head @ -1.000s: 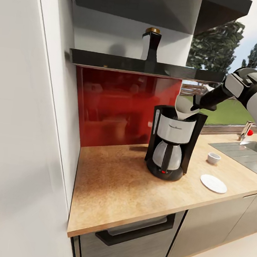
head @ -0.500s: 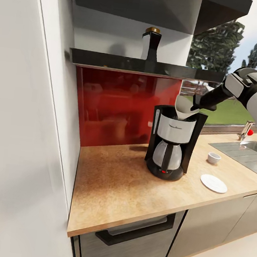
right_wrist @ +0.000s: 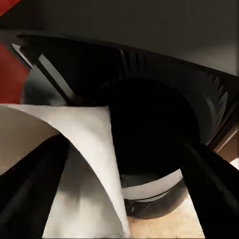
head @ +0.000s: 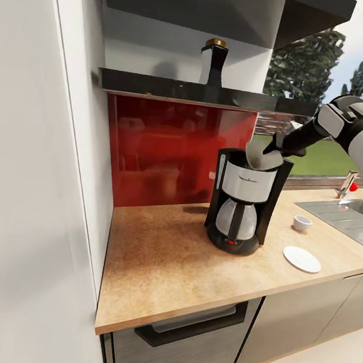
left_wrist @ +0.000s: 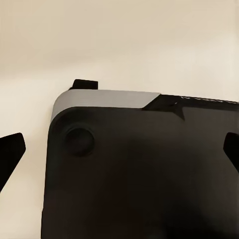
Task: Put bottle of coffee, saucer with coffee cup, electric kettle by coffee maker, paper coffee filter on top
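Observation:
The coffee maker [head: 245,203] stands on the kitchen countertop [head: 166,264] in front of the red backsplash. A white paper coffee filter [head: 260,155] lies tilted on its top rim. In the right wrist view the filter [right_wrist: 84,164] rests beside one finger, over the maker's black basket [right_wrist: 149,119]. My right gripper [head: 277,146] hovers just behind it, open [right_wrist: 124,149]. The bottle of coffee [head: 213,64] stands on the kitchen shelf [head: 158,86]. The coffee cup [head: 302,222] and saucer [head: 302,259] sit apart, right of the maker. My left gripper [left_wrist: 119,154] is open and holds nothing. The electric kettle is out of view.
An inset steel sink [head: 347,214] with a faucet [head: 347,186] lies at the far right. A tall white panel [head: 34,187] closes off the counter's left end. Dark cabinet fronts [head: 186,340] run below, and a hood [head: 196,3] hangs above the shelf.
The filter has tipped from upright down onto the coffee maker's top. My right gripper has opened and stayed in place.

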